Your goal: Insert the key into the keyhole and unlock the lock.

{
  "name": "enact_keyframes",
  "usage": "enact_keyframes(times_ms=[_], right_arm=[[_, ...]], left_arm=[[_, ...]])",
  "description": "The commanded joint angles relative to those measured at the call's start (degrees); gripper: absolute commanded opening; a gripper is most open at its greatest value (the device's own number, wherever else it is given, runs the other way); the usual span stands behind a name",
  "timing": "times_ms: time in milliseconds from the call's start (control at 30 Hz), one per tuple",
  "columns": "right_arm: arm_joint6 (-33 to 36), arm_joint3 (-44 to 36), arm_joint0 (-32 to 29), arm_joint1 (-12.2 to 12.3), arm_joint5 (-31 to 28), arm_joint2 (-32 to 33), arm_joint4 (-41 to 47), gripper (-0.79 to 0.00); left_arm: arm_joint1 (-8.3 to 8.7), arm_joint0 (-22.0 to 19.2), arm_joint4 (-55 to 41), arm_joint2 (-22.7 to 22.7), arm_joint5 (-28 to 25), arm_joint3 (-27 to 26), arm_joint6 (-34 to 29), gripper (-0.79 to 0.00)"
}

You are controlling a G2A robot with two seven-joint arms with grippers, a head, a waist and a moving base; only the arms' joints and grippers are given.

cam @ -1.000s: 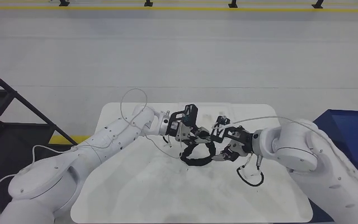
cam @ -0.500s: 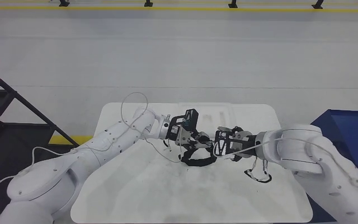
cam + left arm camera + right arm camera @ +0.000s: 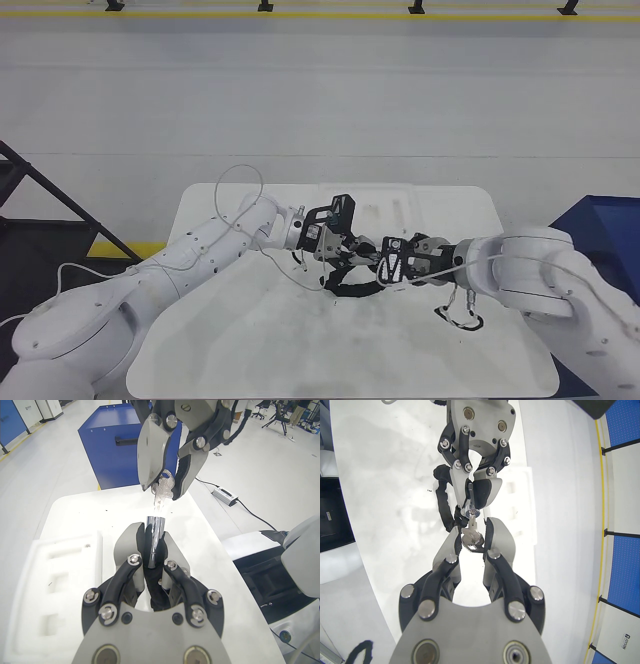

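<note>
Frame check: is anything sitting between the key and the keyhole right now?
Nothing visible does. The key, held in the right gripper, has its blade already in the keyhole in the end of the lock cylinder that the left gripper holds. The black cable hangs off to one side, clear of that line.

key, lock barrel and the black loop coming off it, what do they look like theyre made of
The key: likely metal, silvery, with a textured cross-hatched head that catches the light.
The lock barrel: likely polished or chromed metal; it shows mirror-like highlights.
The black loop: seems a cable in a matte fabric or rubbery sleeve, lumpy and non-reflective; the core is hidden.
</note>
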Motion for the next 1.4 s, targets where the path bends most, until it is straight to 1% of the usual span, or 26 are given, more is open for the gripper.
enact_keyframes(times_ms=[0,100,400,600,633,667,700,933,1167,1233,1367], right_arm=[[-0.48,0.17,-0.19,-0.03,1.61,0.21,0.55,-0.785],[-1.36,0.4,-0.6,-0.08,4.5,0.77,1.91,-0.785],[-1.09,1.72,-1.24,-0.4,13.55,1.58,8.18,-0.785],[-1.54,1.65,-1.73,-0.61,18.03,2.32,12.08,-0.785],[-1.55,1.69,-1.86,-0.62,18.64,2.53,12.78,-0.748],[-1.37,1.84,-2.0,-0.6,18.88,2.75,13.32,-0.397],[-1.22,2.08,-2.15,-0.56,19.01,3.05,13.81,0.0],[-1.27,2.12,-3.96,-0.16,18.99,5.77,16.14,0.0],[-2.26,2.41,-5.66,0.25,18.14,8.68,17.93,0.0],[-3.08,2.62,-6.04,0.3,17.53,9.25,18.26,0.0],[-4.83,3.61,-6.54,0.32,16.15,9.89,18.71,0.0]], left_arm=[[0.02,0.01,-0.01,0.0,0.0,-0.05,0.12,-0.785],[0.04,-0.03,0.38,0.0,0.0,-0.23,0.38,-0.785],[0.11,-0.14,2.27,0.0,0.0,-0.96,1.95,-0.785],[0.26,-0.37,3.74,0.0,0.0,-0.9,3.54,-0.785],[0.28,-0.37,3.99,0.0,0.0,-0.84,3.67,-0.785],[0.29,-0.38,4.21,0.0,0.0,-0.81,3.83,-0.785],[0.31,-0.37,4.45,0.0,0.0,-0.72,3.99,-0.785],[0.18,0.39,6.7,0.0,0.0,0.84,2.95,-0.785],[-0.39,2.86,8.01,0.0,0.0,2.21,-2.12,-0.785],[-0.69,3.76,8.61,0.0,0.0,2.32,-4.46,-0.785],[-1.44,5.54,8.15,0.0,0.0,2.26,-6.77,-0.785]])
